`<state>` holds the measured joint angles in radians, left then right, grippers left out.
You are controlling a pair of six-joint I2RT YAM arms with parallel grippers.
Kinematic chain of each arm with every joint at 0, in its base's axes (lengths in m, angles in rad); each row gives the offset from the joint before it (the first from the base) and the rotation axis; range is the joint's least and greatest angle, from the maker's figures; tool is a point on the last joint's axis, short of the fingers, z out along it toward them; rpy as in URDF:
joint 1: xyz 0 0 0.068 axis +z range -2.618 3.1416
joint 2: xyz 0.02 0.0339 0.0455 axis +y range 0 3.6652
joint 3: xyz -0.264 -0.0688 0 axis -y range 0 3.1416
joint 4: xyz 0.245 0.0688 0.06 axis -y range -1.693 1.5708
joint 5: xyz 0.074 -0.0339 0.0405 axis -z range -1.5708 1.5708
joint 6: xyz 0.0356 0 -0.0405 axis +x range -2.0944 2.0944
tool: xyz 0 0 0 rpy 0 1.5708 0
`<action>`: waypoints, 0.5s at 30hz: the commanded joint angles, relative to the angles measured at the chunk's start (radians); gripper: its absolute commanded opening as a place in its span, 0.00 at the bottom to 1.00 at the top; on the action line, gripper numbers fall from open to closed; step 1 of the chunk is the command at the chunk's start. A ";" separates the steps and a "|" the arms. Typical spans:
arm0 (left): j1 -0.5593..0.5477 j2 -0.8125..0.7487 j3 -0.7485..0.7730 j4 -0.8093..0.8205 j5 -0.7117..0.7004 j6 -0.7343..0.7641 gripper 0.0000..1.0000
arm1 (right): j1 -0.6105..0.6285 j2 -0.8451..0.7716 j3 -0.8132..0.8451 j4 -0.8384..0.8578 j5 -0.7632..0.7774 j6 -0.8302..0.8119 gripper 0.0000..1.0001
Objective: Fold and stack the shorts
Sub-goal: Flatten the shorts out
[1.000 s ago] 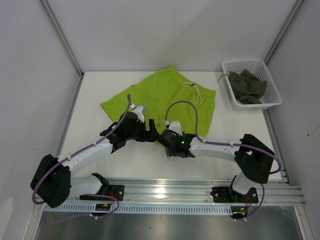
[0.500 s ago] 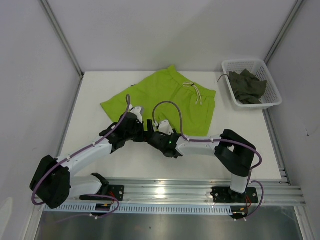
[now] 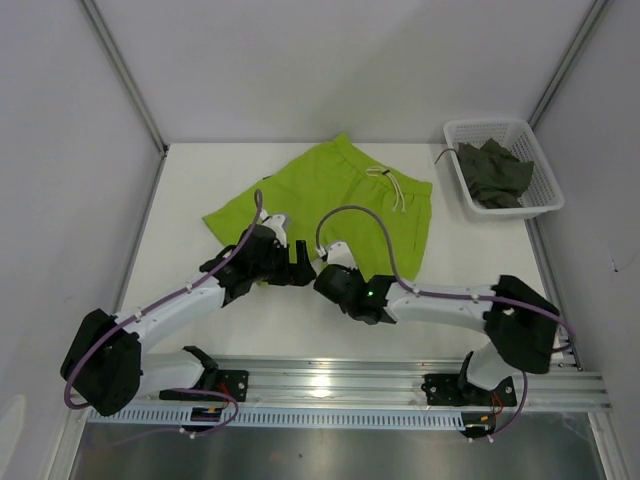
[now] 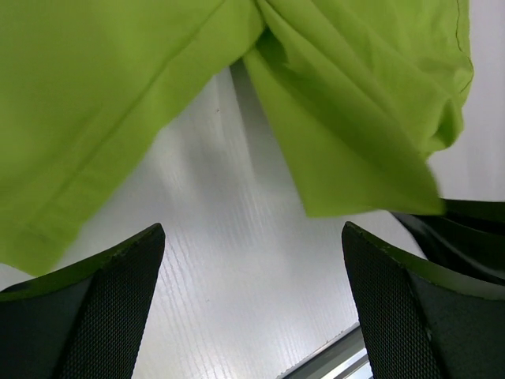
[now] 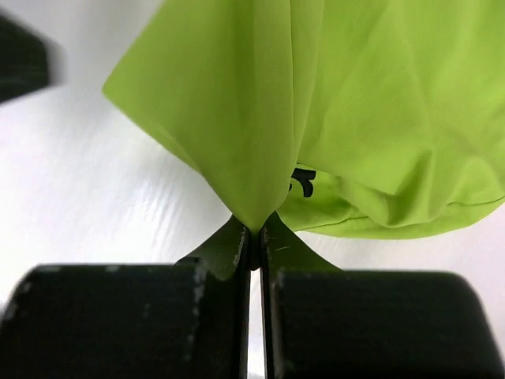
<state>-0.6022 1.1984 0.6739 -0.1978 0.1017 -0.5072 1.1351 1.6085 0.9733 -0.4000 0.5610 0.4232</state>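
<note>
White table bears a basket holding olive shorts; right fingers pinch lime shorts, left fingers spread wide.

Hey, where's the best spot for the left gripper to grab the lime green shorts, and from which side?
Probably take the lime green shorts by the free leg's hem, coming in low from the near side. That edge lies flat on the table facing the open left gripper, while the right gripper pinches the other leg's hem.
</note>
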 commanded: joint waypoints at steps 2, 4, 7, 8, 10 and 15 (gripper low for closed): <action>-0.005 0.023 0.041 0.038 0.039 0.004 0.95 | 0.011 -0.235 -0.028 -0.011 -0.052 -0.032 0.00; -0.005 0.032 0.041 0.054 0.050 -0.001 0.95 | 0.011 -0.318 -0.028 -0.032 -0.062 -0.032 0.00; -0.005 0.061 0.052 0.075 0.073 0.001 0.95 | 0.003 -0.381 -0.027 -0.062 -0.110 -0.053 0.00; -0.007 0.072 0.055 0.080 0.079 0.004 0.95 | -0.009 -0.383 -0.022 -0.074 -0.143 -0.061 0.00; -0.005 0.119 0.076 0.078 0.076 0.016 0.95 | -0.014 -0.363 -0.021 -0.086 -0.165 -0.086 0.00; 0.010 0.243 0.125 0.072 -0.016 0.033 0.96 | -0.012 -0.283 -0.027 -0.073 -0.269 -0.121 0.00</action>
<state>-0.6018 1.3991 0.7494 -0.1543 0.1284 -0.4973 1.1213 1.2888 0.9493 -0.4625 0.3801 0.3466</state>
